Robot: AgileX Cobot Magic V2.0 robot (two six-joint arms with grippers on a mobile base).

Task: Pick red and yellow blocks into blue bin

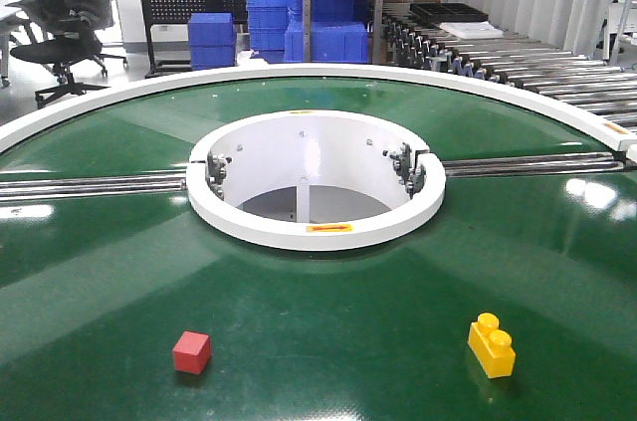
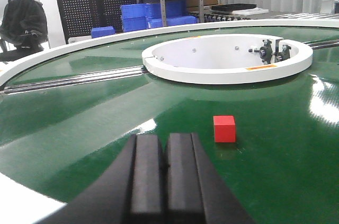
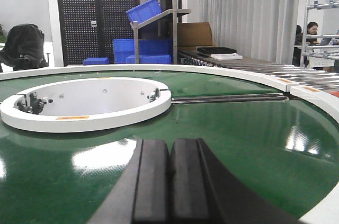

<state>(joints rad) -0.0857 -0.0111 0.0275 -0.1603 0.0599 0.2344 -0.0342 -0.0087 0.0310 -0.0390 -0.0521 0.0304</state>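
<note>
The round green bench point(image 1: 328, 341) fills most of every view, with a white ring point(image 1: 318, 232) around the opening at its middle and a metal rail running out from the ring on either side. Well behind it stand stacked blue crates point(image 1: 269, 8) by a rack, but no blue bin with tapering walls can be made out among them, so the drop place is not shown. The left end effector point(image 2: 164, 144) hangs low over the bench with its two dark fingers pressed together and nothing between them. The right end effector point(image 3: 170, 150) is likewise closed on nothing. The yellow brick point(image 1: 492, 346) lies on the near right of the bench, well apart from the ring, its two studs upward. It looks like hard, light plastic with smooth, rather slick sides, so the flat long sides below the studs seem the best place to pinch it. The red cube point(image 1: 191, 352) sits on the near left, flat on one face, and in the left wrist view it lies just ahead and a little right of the closed fingers. It too appears stiff and light, with a matte skin that should grip well. Two opposite side faces would serve, provided the fingers open first and come down square so the small cube does not skid on the glossy surface. Neither block is yet picked.
</note>
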